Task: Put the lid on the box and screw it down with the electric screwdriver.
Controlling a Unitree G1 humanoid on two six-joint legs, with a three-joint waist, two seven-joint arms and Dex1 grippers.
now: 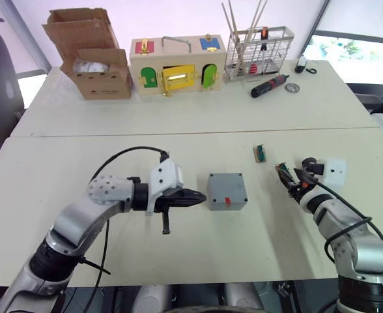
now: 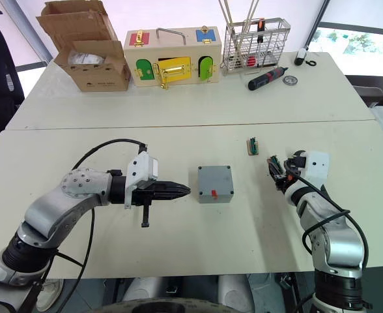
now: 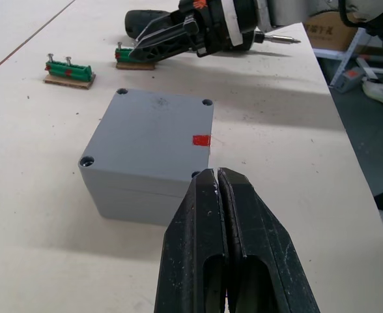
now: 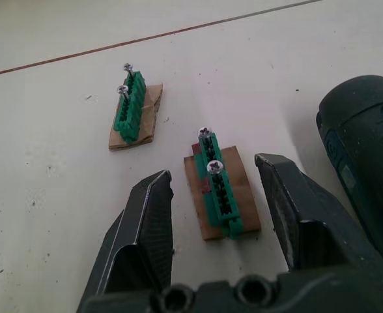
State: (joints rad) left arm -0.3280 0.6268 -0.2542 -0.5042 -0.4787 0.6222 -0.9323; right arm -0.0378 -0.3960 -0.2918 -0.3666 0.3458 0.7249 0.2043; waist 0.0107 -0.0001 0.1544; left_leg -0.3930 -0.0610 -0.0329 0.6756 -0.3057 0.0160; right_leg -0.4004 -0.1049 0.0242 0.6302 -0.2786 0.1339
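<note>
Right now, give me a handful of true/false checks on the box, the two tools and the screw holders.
1. The lid sits on the grey box. True.
2. The left tool is open around the box. False: its fingers are shut, pointing at the box from beside it.
3. The right tool is open with a green screw holder between its fingers. True.
4. Each of the two green screw holders carries two screws. True; the second holder lies farther off on the table.
5. The small black-and-red screwdriver lies right beside the box. False: it is at the far side of the table, near the wire basket.
</note>
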